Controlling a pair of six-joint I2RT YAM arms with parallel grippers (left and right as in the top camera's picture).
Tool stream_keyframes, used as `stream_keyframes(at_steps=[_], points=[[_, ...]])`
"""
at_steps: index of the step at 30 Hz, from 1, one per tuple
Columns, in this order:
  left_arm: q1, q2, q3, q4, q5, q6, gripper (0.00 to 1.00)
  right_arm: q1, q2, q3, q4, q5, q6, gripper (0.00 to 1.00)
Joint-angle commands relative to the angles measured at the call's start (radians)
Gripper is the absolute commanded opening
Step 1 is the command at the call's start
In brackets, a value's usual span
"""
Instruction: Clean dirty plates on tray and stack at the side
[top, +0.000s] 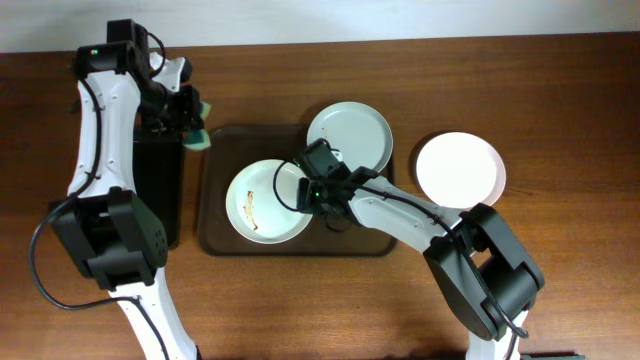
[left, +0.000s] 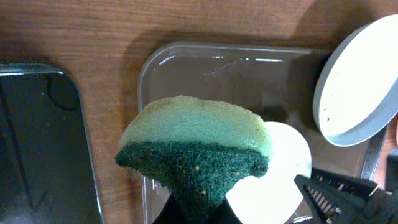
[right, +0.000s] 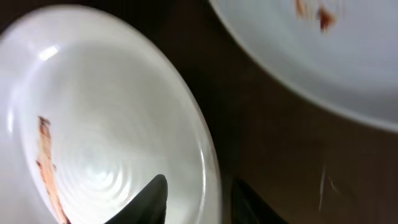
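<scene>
Right gripper (right: 199, 190) part open, fingers straddling the right rim of the round white plate with brown smears (top: 262, 205), not clamped. That plate lies in the dark brown rectangular tray (top: 213, 238). Left gripper (top: 196, 128) clamps a yellow-and-green sponge (left: 196, 146) by the tray's left edge. Pale mint round plate (top: 350, 135) sits at the tray's back right corner. Plain white round plate (top: 460, 168) sits on the table, right of the tray.

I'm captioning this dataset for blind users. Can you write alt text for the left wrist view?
A green-and-yellow sponge, held by the left tool, fills the middle, in front of the tray and a white plate. A second plate overlaps the tray's corner at the picture's right; a black tray lies along its left edge.
</scene>
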Motion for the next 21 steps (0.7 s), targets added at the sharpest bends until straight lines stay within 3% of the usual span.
stream_keyframes(at_steps=[1, 3, 8, 15, 21], points=[[-0.008, 0.001, -0.006, -0.001, 0.004, -0.006, 0.01, -0.016, 0.043, 0.021, 0.037, 0.039, 0.011, 0.34], [-0.01, 0.001, -0.006, -0.002, 0.005, -0.006, 0.01, -0.025, 0.056, 0.021, 0.039, 0.031, 0.04, 0.33], [-0.033, 0.001, -0.008, -0.024, 0.004, -0.006, 0.01, -0.035, 0.074, 0.021, 0.046, -0.014, 0.044, 0.04], [-0.079, 0.001, -0.112, -0.069, 0.004, -0.006, 0.01, -0.035, 0.074, 0.021, 0.047, -0.028, 0.054, 0.04], [-0.168, 0.001, -0.257, 0.055, 0.0, 0.083, 0.01, -0.035, 0.074, 0.021, 0.047, -0.048, 0.053, 0.04]])
